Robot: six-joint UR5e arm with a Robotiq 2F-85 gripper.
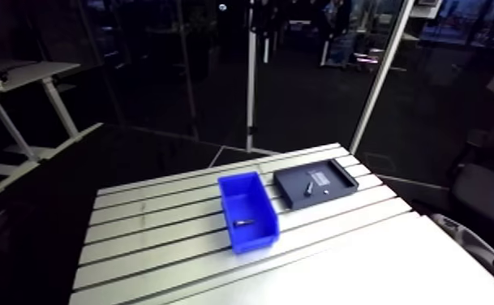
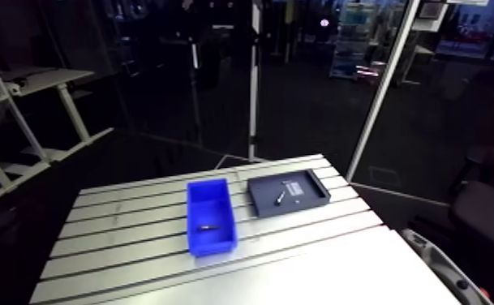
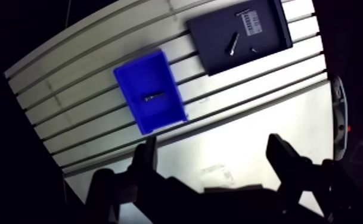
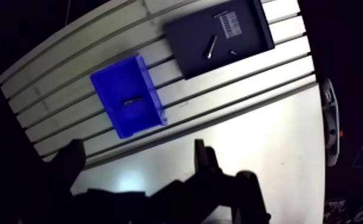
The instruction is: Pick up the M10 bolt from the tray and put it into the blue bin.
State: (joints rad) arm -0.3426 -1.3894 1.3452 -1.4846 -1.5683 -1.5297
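The blue bin [image 1: 257,238] stands near the middle of the slotted table, and a dark bolt [image 3: 154,95] lies on its floor. Close beside it is the flat black tray [image 1: 294,193], which holds another bolt [image 3: 233,43], a much smaller dark part [image 3: 254,50] and a white label [image 3: 250,22]. In the wrist view my gripper [image 3: 212,146] hangs high above the table's smooth near part, well back from bin and tray. It is open, and its fingers [image 3: 146,156] have nothing between them. The arm view shows the gripper at its top edge.
The slotted aluminium table [image 1: 152,235] runs wide on the bin's far side from the tray. A smooth plate [image 3: 243,143] covers the table's near part under the gripper. The table's edge lies just past the tray.
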